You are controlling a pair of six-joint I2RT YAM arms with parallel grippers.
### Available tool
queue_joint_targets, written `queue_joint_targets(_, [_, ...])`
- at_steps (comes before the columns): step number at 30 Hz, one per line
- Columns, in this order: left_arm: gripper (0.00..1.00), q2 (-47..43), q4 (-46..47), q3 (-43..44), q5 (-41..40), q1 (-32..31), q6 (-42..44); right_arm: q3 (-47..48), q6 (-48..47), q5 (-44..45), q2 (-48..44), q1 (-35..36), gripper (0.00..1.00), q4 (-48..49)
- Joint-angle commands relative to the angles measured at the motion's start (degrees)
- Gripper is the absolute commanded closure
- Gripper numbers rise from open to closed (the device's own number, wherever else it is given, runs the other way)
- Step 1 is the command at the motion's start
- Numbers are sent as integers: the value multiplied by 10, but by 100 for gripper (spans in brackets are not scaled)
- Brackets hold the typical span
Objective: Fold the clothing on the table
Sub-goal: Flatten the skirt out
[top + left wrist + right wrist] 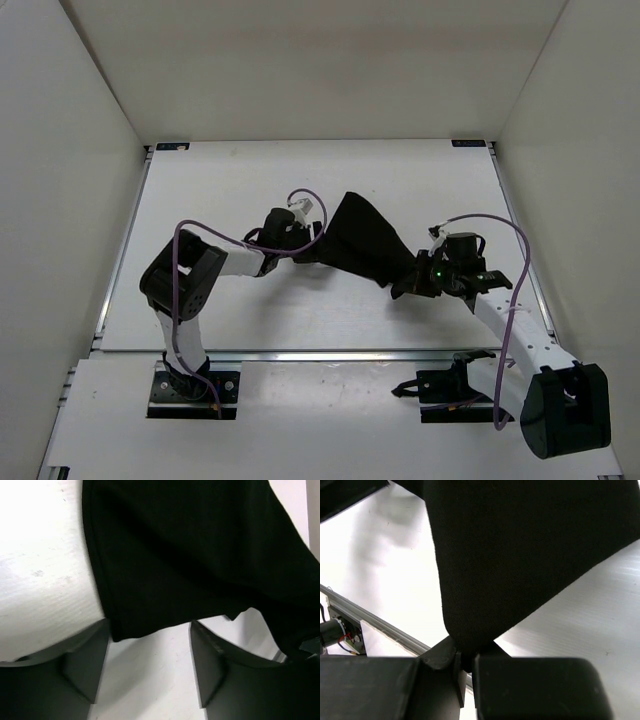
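Observation:
The clothing point(365, 245), a limp black garment, hangs bunched between my two grippers over the middle of the white table point(250, 320). In the top view my left gripper point(312, 248) sits at the cloth's left end. The left wrist view shows that gripper point(150, 626) open, with the hem of the clothing point(190, 555) lying just past its fingertips point(90, 655) and bare table between the fingers. My right gripper point(412, 282) holds the cloth's right end. Seen from the right wrist, this gripper point(466, 661) is shut, pinching a rounded fold of the clothing point(520, 555).
White enclosure walls point(70, 150) surround the table on three sides. A metal rail point(330, 354) runs along the near edge, also seen as the rail point(370, 622) from the right wrist. Blue-black brackets point(172, 146) mark the far corners. Purple cables point(500, 225) loop over both arms.

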Motion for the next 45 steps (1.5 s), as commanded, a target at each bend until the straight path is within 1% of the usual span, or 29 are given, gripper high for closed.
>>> queue_joint_targets(1, [29,9,-5,18,5,-13,-9,30,-13,-5,3,-9,100,4])
queue_joint_targets(2, [31,9,-6,15,5,-14,-9,31,-15,-4,7,-13,100,3])
queue_joint_targets(3, [35,8,-6,18,7,-14,-9,34,-15,-6,4,-14,100,4])
queue_joint_targets(4, [42,12,-5,17,7,-13,-14,35,-14,-7,6,-16,100,4])
queue_joint_targets(5, [46,11,-6,18,11,-11,-17,37,-18,-9,6,-18,100,4])
queue_joint_targets(7, [56,17,-1,20,25,-5,-23,45,-21,-5,11,-20,100,3])
queue_joint_targets(8, [58,17,1,18,19,-6,-28,49,-19,-10,9,-21,100,0])
queue_joint_targets(10, [76,15,1,22,20,-7,-31,59,-23,-4,14,-24,100,-4])
queue_joint_targets(11, [80,16,-4,28,26,-8,-32,62,-29,-9,15,-29,100,-4])
queue_joint_targets(13, [100,13,-12,33,24,-8,-34,74,-37,-8,16,-28,100,-10])
queue_joint_targets(17, [100,-29,-64,31,22,4,-16,98,-49,-11,33,-55,100,-22])
queue_joint_targets(19, [100,-63,-100,23,11,15,0,111,-59,-19,38,-95,100,-26])
queue_joint_targets(20, [100,-90,-124,20,-4,24,14,120,-60,-28,41,-111,99,-26])
queue_joint_targets(21, [100,-107,-144,14,-6,30,20,132,-69,-32,45,-129,100,-29])
queue_joint_targets(24, [100,-199,-202,10,-4,65,40,177,-75,-31,66,-155,100,-40])
queue_joint_targets(25, [100,-215,-210,10,-3,74,45,193,-72,-33,72,-157,100,-47])
queue_joint_targets(27, [100,-283,-262,11,-26,88,59,205,-72,-28,87,-144,100,-39])
queue_joint_targets(28, [100,-302,-285,9,-33,90,70,201,-70,-19,91,-134,100,-34])
queue_joint_targets(30, [100,-358,-314,13,-46,90,75,185,-57,-18,96,-119,100,-21])
queue_joint_targets(33, [100,-397,-341,3,-54,97,77,138,-29,-37,84,-101,100,24])
queue_joint_targets(36, [100,-426,-351,-26,-60,88,73,93,-5,-41,59,-99,100,63])
queue_joint_targets(38, [100,-428,-340,-59,-57,88,62,56,10,-66,46,-97,100,100])
queue_joint_targets(40, [100,-420,-323,-78,-54,89,52,46,11,-79,51,-97,100,113])
queue_joint_targets(41, [100,-413,-319,-79,-54,92,51,54,8,-80,59,-99,100,112])
queue_joint_targets(43, [100,-365,-313,-52,-53,103,54,91,-8,-98,118,-107,100,98])
queue_joint_targets(44, [100,-347,-321,-16,-54,107,62,143,-18,-113,135,-116,100,84])
queue_joint_targets(45, [100,-308,-327,36,-46,117,69,210,-31,-122,174,-117,100,74])
